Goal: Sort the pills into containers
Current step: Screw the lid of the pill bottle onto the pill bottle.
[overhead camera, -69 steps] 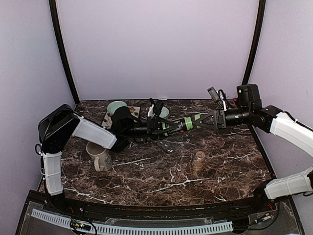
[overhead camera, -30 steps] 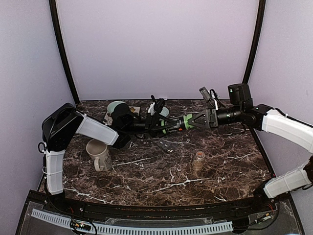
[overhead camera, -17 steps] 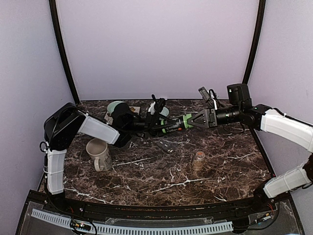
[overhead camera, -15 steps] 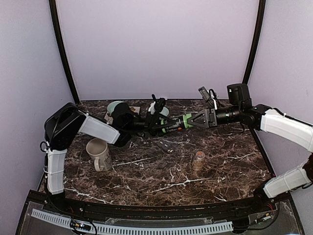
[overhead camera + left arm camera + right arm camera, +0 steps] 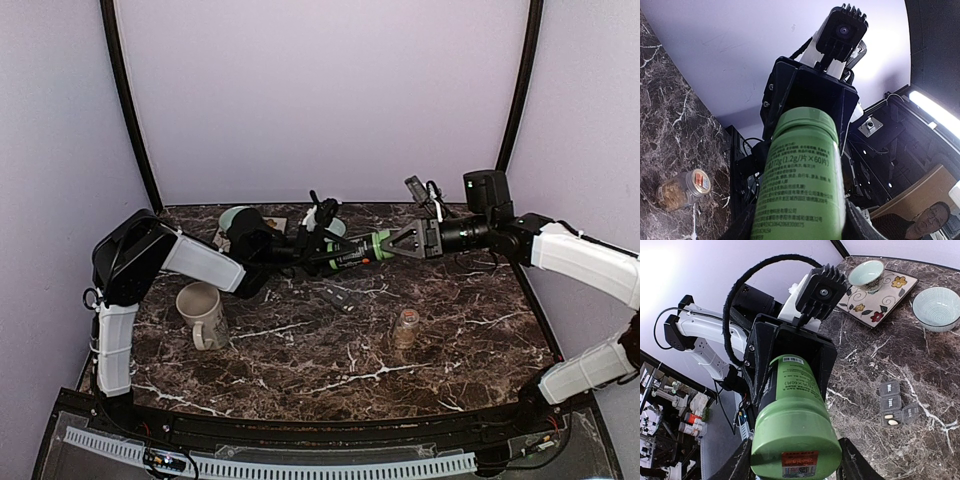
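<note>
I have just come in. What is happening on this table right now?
Both arms hold one green bottle in the air above the table. The left gripper grips one end and the right gripper grips the other. A small jar stands on the table nearer the front, and a pill box lies under the bottle.

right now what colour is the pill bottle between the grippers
The pill bottle is green, clearest in right wrist view.

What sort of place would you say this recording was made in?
Probably a robotics lab booth: lilac walls enclose a marble-patterned table, the left gripper and right gripper hold one green bottle, and the right wrist view shows cluttered shelves beyond.
</note>
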Robot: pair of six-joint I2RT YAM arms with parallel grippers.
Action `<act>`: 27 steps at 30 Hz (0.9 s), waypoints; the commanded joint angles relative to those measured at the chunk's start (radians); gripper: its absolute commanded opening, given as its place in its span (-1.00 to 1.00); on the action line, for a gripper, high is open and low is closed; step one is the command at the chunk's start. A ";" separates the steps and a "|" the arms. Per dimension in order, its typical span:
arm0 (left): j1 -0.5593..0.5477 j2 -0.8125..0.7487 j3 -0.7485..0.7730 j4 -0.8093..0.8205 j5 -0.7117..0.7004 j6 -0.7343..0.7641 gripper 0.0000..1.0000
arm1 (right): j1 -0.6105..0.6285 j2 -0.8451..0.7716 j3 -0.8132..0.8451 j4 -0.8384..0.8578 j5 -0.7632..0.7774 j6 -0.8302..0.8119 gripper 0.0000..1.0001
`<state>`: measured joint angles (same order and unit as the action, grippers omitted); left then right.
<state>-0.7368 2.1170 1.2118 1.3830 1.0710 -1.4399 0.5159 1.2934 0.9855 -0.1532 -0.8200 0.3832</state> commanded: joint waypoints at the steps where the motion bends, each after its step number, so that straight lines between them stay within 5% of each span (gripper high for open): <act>1: -0.026 -0.025 0.052 0.030 0.022 0.062 -1.00 | 0.037 0.036 0.005 0.033 -0.008 0.064 -0.66; 15: -0.041 -0.185 0.089 -0.445 -0.060 0.571 -1.00 | 0.051 0.037 0.014 -0.010 0.022 0.283 -0.77; 20: -0.044 -0.195 0.085 -0.418 -0.038 0.563 -1.00 | 0.051 0.019 0.005 0.037 -0.011 0.353 -0.77; 27: -0.042 -0.167 0.061 -0.230 0.034 0.368 -1.00 | 0.051 -0.002 0.073 -0.106 0.018 0.174 -0.72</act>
<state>-0.7303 1.9919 1.2430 0.9421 1.0657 -0.9848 0.5247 1.3025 1.0142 -0.2111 -0.7784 0.6315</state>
